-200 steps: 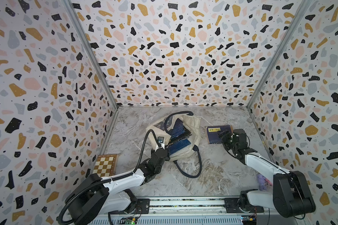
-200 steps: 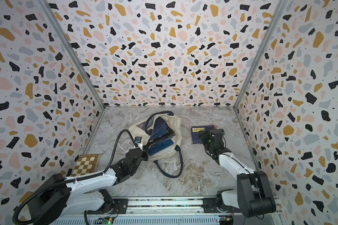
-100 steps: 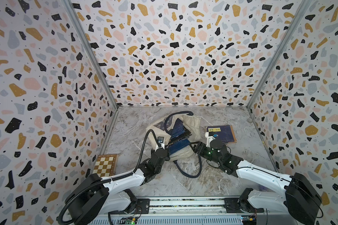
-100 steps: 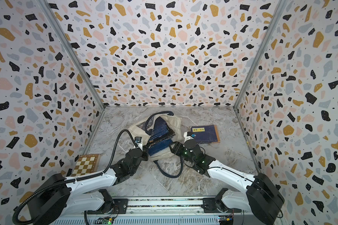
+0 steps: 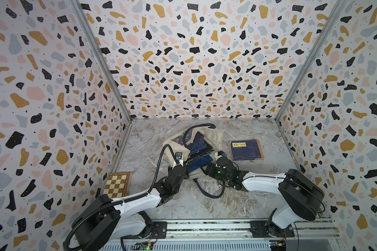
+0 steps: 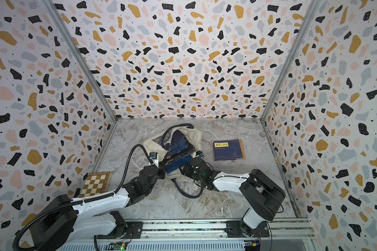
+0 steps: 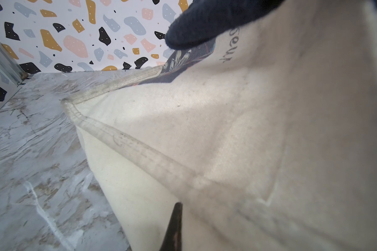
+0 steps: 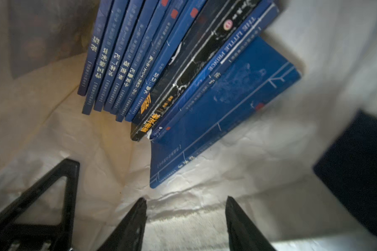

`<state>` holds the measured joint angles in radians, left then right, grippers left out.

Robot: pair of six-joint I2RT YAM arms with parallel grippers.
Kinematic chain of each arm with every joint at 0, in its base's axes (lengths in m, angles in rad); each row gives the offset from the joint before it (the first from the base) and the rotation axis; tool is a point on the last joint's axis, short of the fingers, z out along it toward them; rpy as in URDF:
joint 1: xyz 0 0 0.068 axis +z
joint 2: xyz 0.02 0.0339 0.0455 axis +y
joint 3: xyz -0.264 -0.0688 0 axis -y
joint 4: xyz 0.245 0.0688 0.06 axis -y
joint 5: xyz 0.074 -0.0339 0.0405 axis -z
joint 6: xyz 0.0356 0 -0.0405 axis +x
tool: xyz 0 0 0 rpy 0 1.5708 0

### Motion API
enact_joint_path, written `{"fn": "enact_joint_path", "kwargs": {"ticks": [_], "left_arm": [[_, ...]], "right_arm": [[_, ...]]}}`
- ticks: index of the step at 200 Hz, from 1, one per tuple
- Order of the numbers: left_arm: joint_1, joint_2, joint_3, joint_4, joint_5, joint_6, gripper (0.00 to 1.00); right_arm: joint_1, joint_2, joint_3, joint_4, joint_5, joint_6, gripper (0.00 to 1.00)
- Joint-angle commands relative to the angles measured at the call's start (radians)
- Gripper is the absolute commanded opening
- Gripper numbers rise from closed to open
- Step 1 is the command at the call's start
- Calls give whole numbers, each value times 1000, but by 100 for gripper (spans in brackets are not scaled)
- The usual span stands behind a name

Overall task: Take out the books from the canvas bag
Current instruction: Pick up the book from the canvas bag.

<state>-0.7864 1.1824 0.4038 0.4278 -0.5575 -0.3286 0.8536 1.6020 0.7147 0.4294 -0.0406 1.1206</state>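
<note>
While the limp canvas bag [image 7: 226, 130] is clenched by the left end effector [image 5: 186, 169], the thin, light, slick paperbacks [image 8: 126, 65] are best pinched edgewise by the parted, empty right end effector [image 8: 185, 201].

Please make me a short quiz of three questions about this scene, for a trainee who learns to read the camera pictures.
1. True or false: the book with the yellow label lies outside the canvas bag.
2. In the right wrist view, the right tool is: A) shut on a book; B) open, holding nothing; C) shut on a handle.
3. Which wooden object lies apart from the bag, on the robot's left?
Key: 1 true; 2 B; 3 the chessboard box.
</note>
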Motion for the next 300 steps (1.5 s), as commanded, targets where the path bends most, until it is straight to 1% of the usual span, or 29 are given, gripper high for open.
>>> {"fn": "enact_joint_path", "kwargs": {"ticks": [1,30,68,91,118,142,154,184,195,237,256,272,300], "left_arm": [[2,-32,-6,67,-1,7,0],[2,-32,-6,67,2,6,0],[2,-40,-6,66,2,7,0],[2,-32,-5,68,5,6,0],[2,-34,-6,68,5,8,0],[1,-34,-8,74,10,10,0],[2,-36,-8,77,14,11,0],[2,-38,-12,84,18,13,0],[2,-38,-14,89,22,14,0],[2,-38,-14,89,24,15,0],[2,-40,-16,89,19,14,0],[1,-38,-14,90,19,14,0],[1,-25,-10,89,16,14,0]], "right_arm": [[-8,38,48,48,9,5,58],[-13,98,76,72,5,13,55],[-15,145,54,110,19,70,55],[-20,185,86,121,40,57,55],[-44,250,107,173,11,79,54],[-61,299,121,203,-2,103,50],[-66,311,126,217,3,102,47],[-65,317,153,179,56,74,40],[-66,322,165,159,66,69,36],[-71,330,171,192,67,32,20],[-73,308,155,192,64,27,16],[-71,281,136,188,59,24,9],[-67,219,103,178,41,19,4]]}}
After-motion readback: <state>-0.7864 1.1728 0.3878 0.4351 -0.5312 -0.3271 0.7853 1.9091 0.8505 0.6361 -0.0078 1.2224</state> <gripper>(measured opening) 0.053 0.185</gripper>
